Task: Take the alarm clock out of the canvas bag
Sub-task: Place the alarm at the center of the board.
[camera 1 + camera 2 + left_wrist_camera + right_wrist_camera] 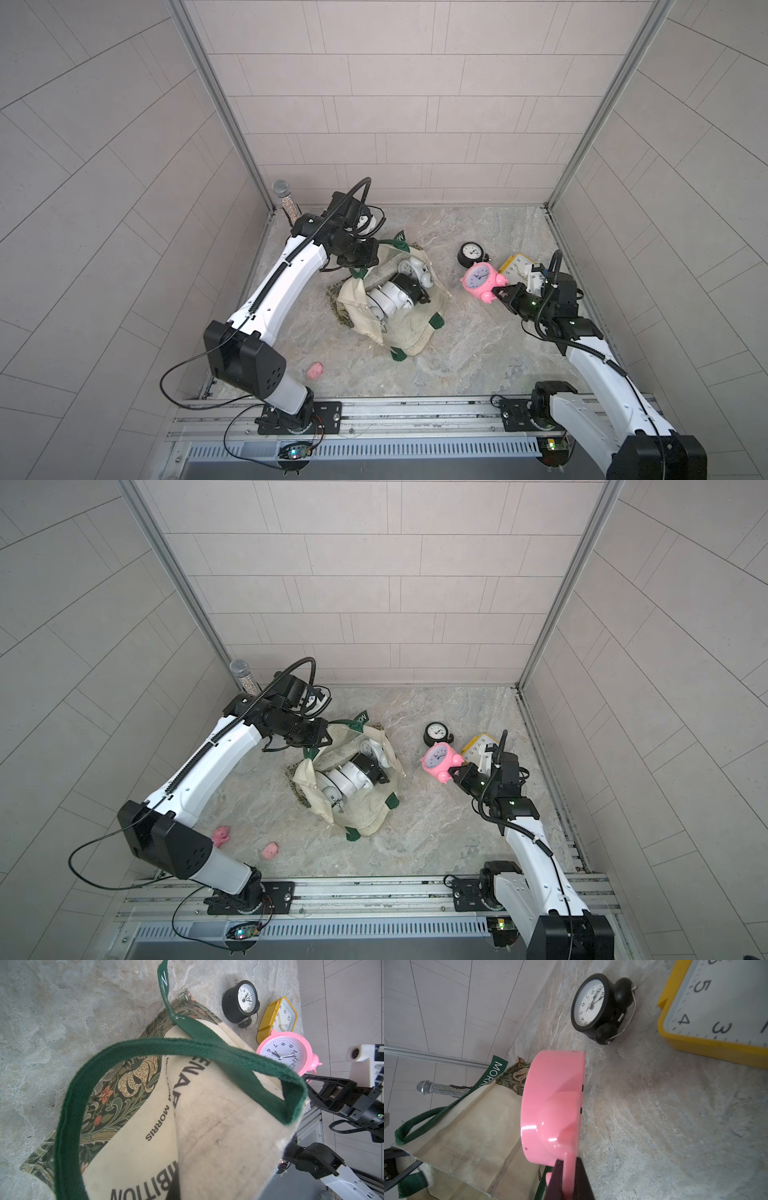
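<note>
The pink alarm clock [478,279] is already out of the canvas bag [415,332]. It hangs from the right gripper [503,293], whose jaws are pinched shut on a thin pink stub at the clock's edge (a foot or a bell post, I cannot tell which). From that gripper the clock lies toward the bag. Its round face is turned up and toward the left arm, and its flat body shows edge-on in the right wrist view.

The next move looks like a set-down, and it depends on the bare patch of counter [457,353] between the bag and the two clocks that are already out. The black clock [469,251] sits just beside the pink one and the yellow clock [513,268] is close behind it, so there is little free room. The right arm is the nearer one.

The left gripper [374,253] is closed at the bag's far rim and seems to hold the mouth up. Its fingertips are hidden behind the cloth in its own wrist view.

No view shows whether the pink clock touches the counter or hangs just above it. More clocks, white ones [388,299] among them, lie in the open bag, partly covered by folds.
</note>
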Controlling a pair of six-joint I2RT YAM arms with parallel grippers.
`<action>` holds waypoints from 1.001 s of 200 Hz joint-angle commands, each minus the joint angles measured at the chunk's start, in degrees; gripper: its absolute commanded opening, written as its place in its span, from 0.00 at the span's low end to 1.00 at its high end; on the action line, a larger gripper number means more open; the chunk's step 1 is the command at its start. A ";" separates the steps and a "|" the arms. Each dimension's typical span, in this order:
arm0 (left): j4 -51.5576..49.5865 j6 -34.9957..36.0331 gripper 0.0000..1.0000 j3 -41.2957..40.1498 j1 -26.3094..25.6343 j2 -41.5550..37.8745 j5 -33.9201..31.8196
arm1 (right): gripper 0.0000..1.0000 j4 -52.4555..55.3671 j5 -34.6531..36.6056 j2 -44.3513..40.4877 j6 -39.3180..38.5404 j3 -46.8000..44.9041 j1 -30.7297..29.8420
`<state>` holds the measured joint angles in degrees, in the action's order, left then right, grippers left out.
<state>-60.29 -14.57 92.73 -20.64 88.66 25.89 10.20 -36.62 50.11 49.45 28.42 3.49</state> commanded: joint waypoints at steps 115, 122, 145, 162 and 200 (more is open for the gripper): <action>2.24 0.24 0.00 1.79 0.34 -0.08 1.48 | 0.00 -4.32 2.56 0.35 8.34 -9.38 7.44; 2.23 0.16 0.00 1.76 0.35 -0.08 1.44 | 0.00 -4.31 2.85 0.65 8.58 -9.56 7.86; 2.26 0.23 0.00 1.73 0.34 0.00 1.53 | 0.00 -4.00 3.64 2.08 9.25 -10.03 8.72; 2.22 0.22 0.00 1.68 0.34 0.01 1.53 | 0.00 -3.90 3.76 3.36 10.46 -10.22 8.99; 2.31 0.17 0.00 1.49 0.34 0.06 1.52 | 0.00 -4.63 1.77 5.45 11.15 -10.02 8.99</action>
<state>-60.25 -14.59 92.73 -20.64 88.75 25.93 3.95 -35.62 54.50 59.24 19.22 12.34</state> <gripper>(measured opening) 0.059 0.062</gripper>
